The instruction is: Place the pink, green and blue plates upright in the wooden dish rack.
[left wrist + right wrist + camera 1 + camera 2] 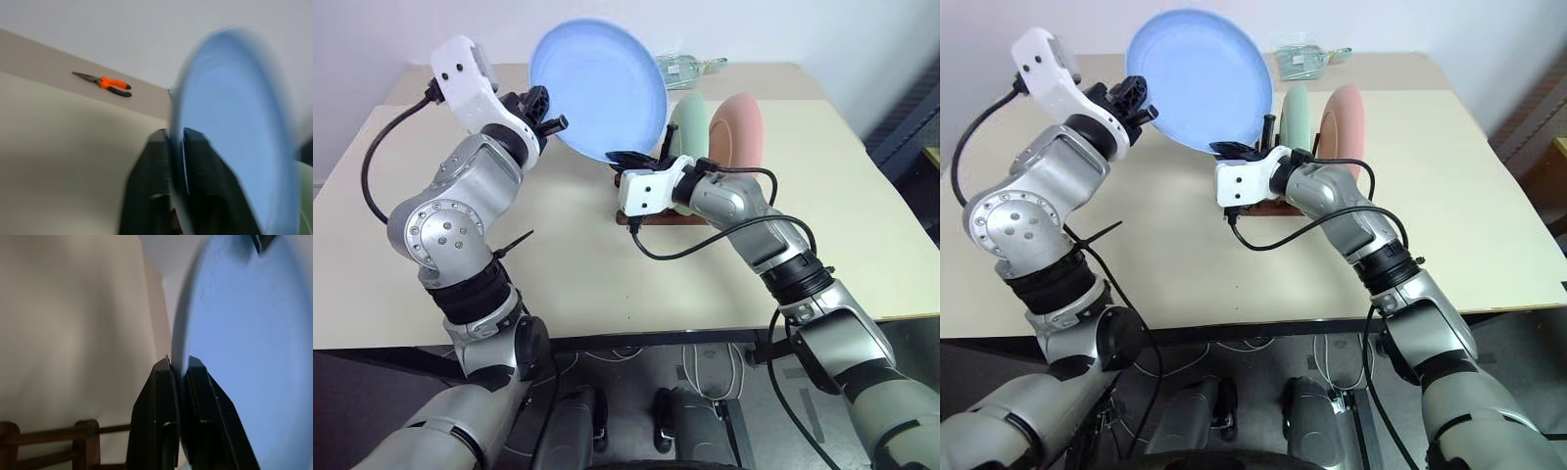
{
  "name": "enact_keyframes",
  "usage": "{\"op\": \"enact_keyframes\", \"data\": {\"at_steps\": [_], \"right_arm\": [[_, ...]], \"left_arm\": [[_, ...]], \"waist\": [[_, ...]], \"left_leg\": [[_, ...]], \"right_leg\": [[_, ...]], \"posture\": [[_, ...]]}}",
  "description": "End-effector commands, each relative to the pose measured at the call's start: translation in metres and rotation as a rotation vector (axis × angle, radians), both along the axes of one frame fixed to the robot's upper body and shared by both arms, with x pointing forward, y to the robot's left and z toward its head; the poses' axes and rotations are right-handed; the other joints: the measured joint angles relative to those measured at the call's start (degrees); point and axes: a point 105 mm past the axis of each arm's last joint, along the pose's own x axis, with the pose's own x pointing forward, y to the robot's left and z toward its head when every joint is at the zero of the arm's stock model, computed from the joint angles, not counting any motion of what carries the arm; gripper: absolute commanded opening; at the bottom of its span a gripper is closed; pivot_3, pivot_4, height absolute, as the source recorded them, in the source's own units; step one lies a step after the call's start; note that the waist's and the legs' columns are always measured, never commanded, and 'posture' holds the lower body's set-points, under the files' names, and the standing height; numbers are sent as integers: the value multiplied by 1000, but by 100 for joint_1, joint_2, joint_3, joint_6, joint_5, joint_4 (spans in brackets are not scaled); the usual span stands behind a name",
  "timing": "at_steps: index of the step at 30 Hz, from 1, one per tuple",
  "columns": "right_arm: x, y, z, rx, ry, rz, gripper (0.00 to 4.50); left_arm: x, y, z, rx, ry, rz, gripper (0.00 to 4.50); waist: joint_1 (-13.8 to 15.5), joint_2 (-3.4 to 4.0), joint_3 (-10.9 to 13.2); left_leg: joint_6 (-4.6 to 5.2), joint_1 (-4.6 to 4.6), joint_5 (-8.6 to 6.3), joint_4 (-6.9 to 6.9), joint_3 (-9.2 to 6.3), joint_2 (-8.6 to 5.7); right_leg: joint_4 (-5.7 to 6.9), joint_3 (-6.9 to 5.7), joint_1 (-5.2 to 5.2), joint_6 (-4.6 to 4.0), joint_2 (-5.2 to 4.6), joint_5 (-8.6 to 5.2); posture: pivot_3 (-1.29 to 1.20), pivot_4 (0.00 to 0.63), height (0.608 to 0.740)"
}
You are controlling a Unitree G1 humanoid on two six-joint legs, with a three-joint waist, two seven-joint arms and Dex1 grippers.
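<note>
Holding the blue plate [599, 88] on edge above the tabletop [578, 264], both grippers pinched its rim.

Largest first: the tabletop carried the wooden dish rack [58, 443], its rails running left to right, with the green plate [689, 125] and pink plate [737, 132] standing upright in it, faces turned sideways. The blue plate hung tilted, its hollow face toward the robot, just left of the green one. The left gripper [551, 119] fingers [200, 186] clasped its left rim; the right gripper [628, 159] fingers [159, 416] clenched its lower rim. Pliers [103, 83] lay far back.
</note>
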Motion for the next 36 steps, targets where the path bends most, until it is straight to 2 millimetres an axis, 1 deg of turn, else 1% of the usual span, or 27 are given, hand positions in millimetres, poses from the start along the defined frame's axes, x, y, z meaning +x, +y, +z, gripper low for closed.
{"op": "enact_keyframes", "data": {"at_steps": [1,2,3,4,5,6,7,8,9,10,12,13,14,16,18,19,23,26,34,36], "right_arm": [[-9,2,29,55,-103,40,0],[-11,2,30,58,-103,51,0],[-14,3,33,69,-101,72,0],[-19,4,36,89,-90,100,0],[-22,5,38,103,-82,120,0],[-30,7,47,175,-38,171,0],[-36,8,52,224,-4,208,0],[-45,9,65,335,72,262,0],[-53,9,76,444,162,317,0],[-57,8,82,505,224,352,0],[-68,5,94,714,479,451,0],[-73,4,97,769,572,484,0],[-72,1,98,847,677,488,0],[-69,-2,98,921,784,460,0],[-61,-9,93,1035,892,410,0],[-59,-11,91,1075,935,393,0],[-50,-19,78,1167,1057,309,0],[-47,-21,70,1174,1100,265,0],[-37,-25,57,1199,1177,192,0],[-32,-26,55,1210,1193,170,0]], "left_arm": [[-6,51,35,-184,-135,201,2417],[-7,74,38,-205,-153,296,2884],[-9,106,36,-158,-149,448,3382],[-13,133,32,-57,-125,587,3382],[-15,149,30,23,-108,671,3382],[-15,160,23,128,-100,706,3382],[-15,165,18,191,-98,709,3382],[-10,165,6,307,-77,686,3382],[-6,160,-8,411,-61,631,3382],[-3,156,-18,474,-51,590,3382],[4,135,-58,583,6,425,3382],[4,127,-73,610,26,366,3382],[3,116,-88,674,31,306,3382],[1,104,-102,751,21,246,3382],[-8,71,-122,821,-19,74,3382],[-13,58,-129,807,-27,5,3382],[-28,31,-143,749,-49,-189,3382],[-40,17,-152,751,-46,-305,3382],[-42,15,-153,745,-45,-330,3382],[-43,13,-154,746,-46,-340,3382]], "waist": [[-2,-2,1],[-12,-2,1],[-36,-1,1],[-76,3,3],[-124,8,5],[-161,8,5],[-164,9,5],[-155,8,4],[-132,8,5],[-96,8,4],[-3,5,3],[17,5,2],[29,2,1],[27,-3,-2],[3,-2,-2],[-9,0,-2],[-38,6,1],[-54,13,-1],[-8,14,-1],[-10,14,-1]], "left_leg": [[0,0,0,0,-1,0],[-1,0,0,1,-1,0],[-1,0,1,0,-1,1],[-2,2,1,-2,1,1],[-5,12,2,-11,11,2],[-7,17,4,-18,13,2],[-8,20,4,-23,13,4],[-10,21,5,-28,13,6],[-10,21,5,-27,10,7],[-10,20,5,-24,4,7],[-9,17,4,-16,1,6],[-10,16,3,-15,-2,5],[-9,15,0,-15,-7,2],[-22,7,-11,-15,-14,-2],[-25,-5,-12,-16,-13,-5],[-25,-5,-12,-18,-10,-5],[-25,-18,-11,-26,6,-4],[-6,-19,0,-27,24,2],[4,-21,-3,-25,32,2],[5,-21,-3,-25,32,2]], "right_leg": [[0,0,0,0,-1,0],[0,0,-1,0,0,0],[0,0,0,-1,1,0],[1,0,-2,-1,5,0],[4,6,-3,-1,9,0],[6,8,-3,-2,12,-1],[7,9,-2,-5,17,-2],[11,8,-1,-5,19,-3],[10,6,4,-5,20,-3],[9,2,9,-5,20,-3],[9,-1,12,-6,14,-2],[6,-1,13,-6,8,-2],[6,-1,15,-7,-1,-2],[1,-4,10,-8,-18,-1],[1,-4,-12,-11,-29,0],[5,-2,-18,-13,-29,1],[16,6,-47,-18,-31,0],[22,10,-59,-20,-27,1],[22,10,-59,-19,-24,1],[22,9,-59,-19,-23,1]], "posture": [[0,150,740],[0,150,740],[0,150,740],[0,150,740],[0,150,740],[0,150,740],[0,150,740],[0,150,740],[0,150,740],[0,150,740],[0,150,740],[0,150,740],[0,150,740],[0,150,740],[0,150,740],[0,150,740],[0,150,740],[0,150,740],[0,150,740],[0,150,740]]}}
